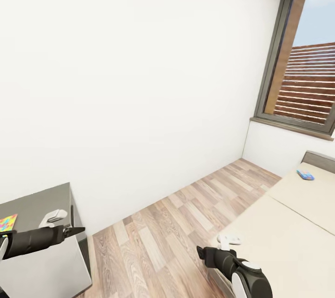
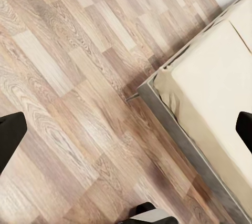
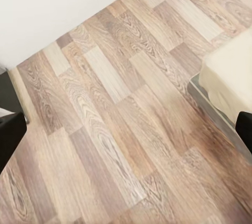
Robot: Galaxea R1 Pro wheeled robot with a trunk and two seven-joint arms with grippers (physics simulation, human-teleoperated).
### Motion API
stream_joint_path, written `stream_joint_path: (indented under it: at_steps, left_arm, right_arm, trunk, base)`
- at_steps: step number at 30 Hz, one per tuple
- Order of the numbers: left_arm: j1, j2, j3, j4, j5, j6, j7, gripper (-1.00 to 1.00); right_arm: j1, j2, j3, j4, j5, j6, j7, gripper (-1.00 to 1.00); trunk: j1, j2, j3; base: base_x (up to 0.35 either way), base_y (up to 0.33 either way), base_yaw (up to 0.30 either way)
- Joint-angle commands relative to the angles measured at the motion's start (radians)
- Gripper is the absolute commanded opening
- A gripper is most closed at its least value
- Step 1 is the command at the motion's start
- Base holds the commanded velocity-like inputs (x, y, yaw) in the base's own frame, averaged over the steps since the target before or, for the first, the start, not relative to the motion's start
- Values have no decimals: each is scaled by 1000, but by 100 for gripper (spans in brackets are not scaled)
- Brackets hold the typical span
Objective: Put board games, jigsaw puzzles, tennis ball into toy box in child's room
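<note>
Wood-plank floor [image 1: 186,223] separates the table [image 1: 37,205], at the head view's left, from the bed [image 1: 288,223] at its right. One jigsaw puzzle [image 1: 7,222] lies at the table's near-left edge; a blue board game [image 1: 305,175] lies on the bed near the headboard [image 1: 319,159]. Left gripper [image 2: 126,129] and right gripper [image 3: 126,129] both hang spread wide and empty above the floor. Judging by this, these two toys at least await collecting.

1. Bright, even daylight fills the room; the white wall [image 1: 130,79] is nearly washed out.
2. Light seems to come from the window [image 1: 304,56].
3. Soft, faint shadows lie on the wood floor [image 2: 79,77].
4. Slight softness throughout; straight lines lean toward the edges.
</note>
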Motion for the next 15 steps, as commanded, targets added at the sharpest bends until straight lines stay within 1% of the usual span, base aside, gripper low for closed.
stream_joint_path:
  at_steps: [1,4,7,15]
  left_arm:
    - [-1,0,1,0,-1,8,-4,100]
    - [-1,0,1,0,-1,8,-4,100]
    - [-1,0,1,0,-1,8,-4,100]
    - [-1,0,1,0,-1,8,-4,100]
  right_arm:
    - [0,0,0,-1,-7,4,-3,100]
    - [0,0,0,-1,-7,4,-3,100]
    - [0,0,0,-2,-7,4,-3,100]
    - [0,0,-1,-1,-8,4,-3,100]
  trunk:
    - [1,-1,0]
    - [1,-1,0]
    - [1,-1,1]
    - [1,-1,7]
  base:
    - [100,19,-1]
    - [136,55,0]
    - [174,91,-78]
    - [188,86,-199]
